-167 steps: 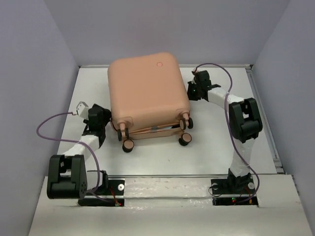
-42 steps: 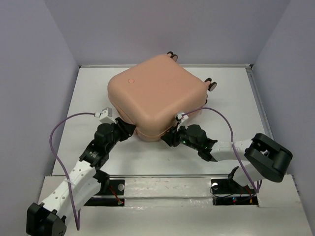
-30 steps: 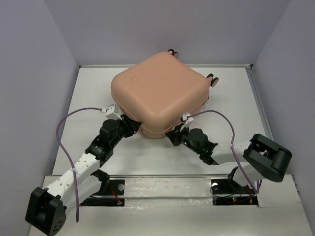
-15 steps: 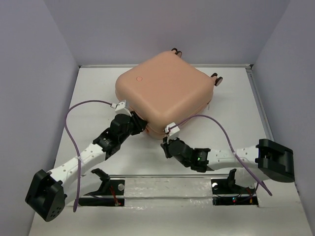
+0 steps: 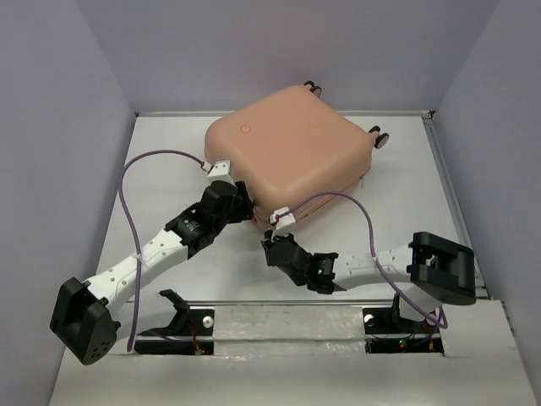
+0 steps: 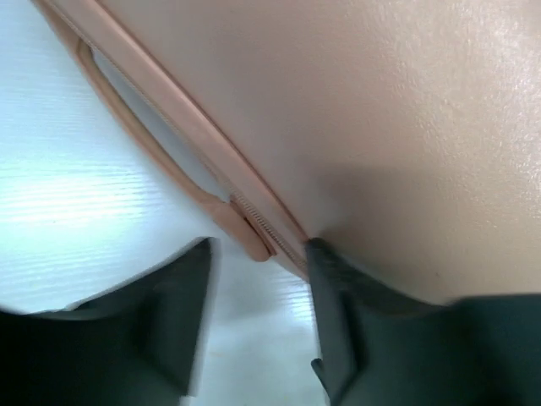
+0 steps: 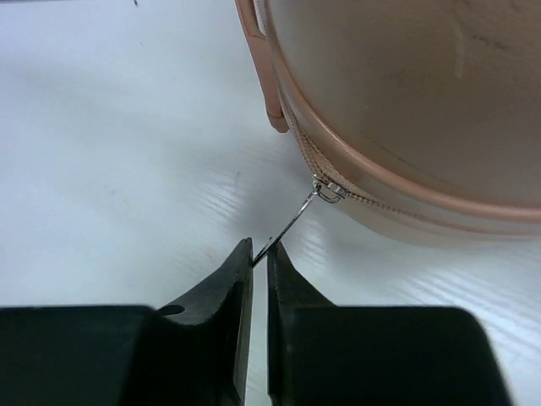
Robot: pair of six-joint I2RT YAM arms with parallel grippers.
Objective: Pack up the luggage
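White table (image 5: 152,161): luggage (image 5: 292,152), right claw (image 7: 259,254) pinching zipper pull (image 7: 292,222), purple cables (image 5: 127,211).

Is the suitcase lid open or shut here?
Shut: the luggage lies flat, shells meeting at the zipper seam. Right tool pinches the zipper pull. Zipped how far: cannot tell.

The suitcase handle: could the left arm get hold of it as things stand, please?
Probably yes: the left gripper stands open at the edge of the suitcase, the end of the handle lies between its fingers, and nothing blocks it.

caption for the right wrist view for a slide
The right fingers pinch the zipper pull of the peach suitcase.
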